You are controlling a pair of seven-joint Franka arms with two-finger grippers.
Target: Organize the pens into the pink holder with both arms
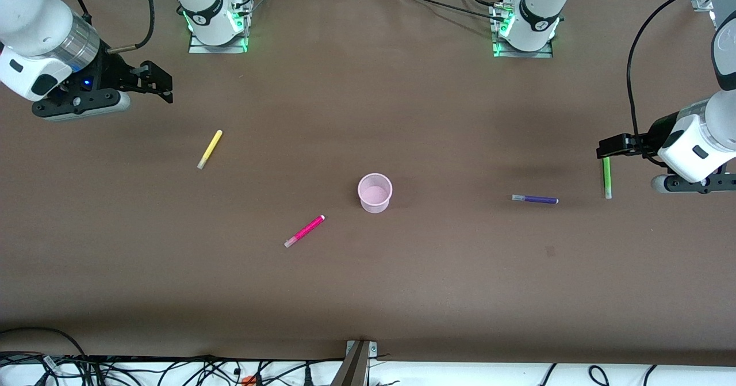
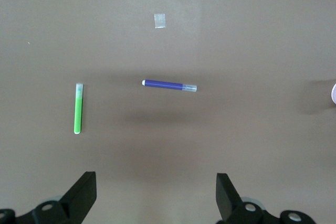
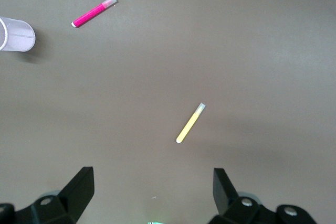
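Magenta pen (image 1: 304,231) lies untouched; both grippers' jaws gape wide, empty.

Pink holder (image 1: 375,192) upright mid-table, empty; yellow (image 1: 210,149), magenta (image 1: 305,230), purple (image 1: 535,199), green (image 1: 606,178) pens flat, scattered.

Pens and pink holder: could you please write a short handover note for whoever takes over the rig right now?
Left end effector: open, empty, up over the green pen at the left arm's end of the table.
Right end effector: open, empty, up over bare table at the right arm's end.
Pink holder: upright mid-table, nothing in it.
All pens lie flat on the table: purple pen between holder and green pen; yellow pen toward the right arm's end; magenta pen beside the holder, nearest the front camera.
Done: nothing yet.
Left: all four pens into the holder.
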